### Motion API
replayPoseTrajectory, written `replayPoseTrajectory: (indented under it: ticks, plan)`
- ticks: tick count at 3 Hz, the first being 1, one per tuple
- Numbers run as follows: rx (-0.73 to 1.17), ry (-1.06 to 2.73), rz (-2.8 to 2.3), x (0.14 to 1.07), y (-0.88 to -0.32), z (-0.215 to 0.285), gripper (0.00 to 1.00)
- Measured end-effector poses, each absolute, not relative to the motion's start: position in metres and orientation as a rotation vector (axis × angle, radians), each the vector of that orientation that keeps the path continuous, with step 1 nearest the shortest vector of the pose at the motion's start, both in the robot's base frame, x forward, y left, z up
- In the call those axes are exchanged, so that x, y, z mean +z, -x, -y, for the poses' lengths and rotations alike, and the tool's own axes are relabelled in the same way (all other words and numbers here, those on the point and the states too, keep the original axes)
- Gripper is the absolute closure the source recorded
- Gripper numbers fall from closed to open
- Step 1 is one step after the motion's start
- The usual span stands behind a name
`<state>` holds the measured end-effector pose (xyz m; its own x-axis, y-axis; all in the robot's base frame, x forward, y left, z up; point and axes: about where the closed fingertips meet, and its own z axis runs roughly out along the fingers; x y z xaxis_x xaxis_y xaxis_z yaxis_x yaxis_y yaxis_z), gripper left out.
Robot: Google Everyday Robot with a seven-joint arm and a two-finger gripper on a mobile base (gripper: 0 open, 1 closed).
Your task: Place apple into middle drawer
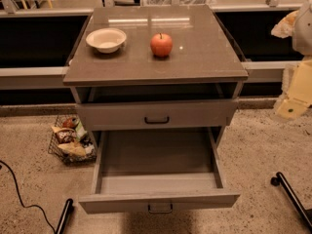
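The apple [161, 44], small, round and red-orange with a short dark stem, stands on the grey cabinet top [204, 57], right of centre. The middle drawer [156, 152] is pulled out wide below; its shallow tray is bare, with low side walls and a small dark handle on its front. The gripper [291, 107], cream-coloured and hanging from the white arm, is at the far right edge, beside the cabinet and higher than the top. It is well away from the apple and holds nothing that I can see.
A cream bowl [106, 39] sits on the top, left of the apple. Above the open drawer is a flat grey drawer front with a black handle [156, 120]. A wire basket of snacks [70, 141] stands on the floor at left. Black legs [292, 194] and a cable [19, 194] lie on the floor.
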<state>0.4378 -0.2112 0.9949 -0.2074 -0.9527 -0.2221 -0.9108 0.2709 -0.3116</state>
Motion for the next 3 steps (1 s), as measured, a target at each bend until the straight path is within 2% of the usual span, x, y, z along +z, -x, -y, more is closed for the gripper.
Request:
replayPoseTrajectory:
  ticks: [1,2,3]
  plan:
    - [-0.158,1.692,-2.182,0.995,-0.438,0.211,0.00]
    - [-0.144,1.580,-2.145,0.998,-0.481,0.210,0.00]
    - [-0.051,1.468,-2.037,1.001,-0.565,0.188,0.00]
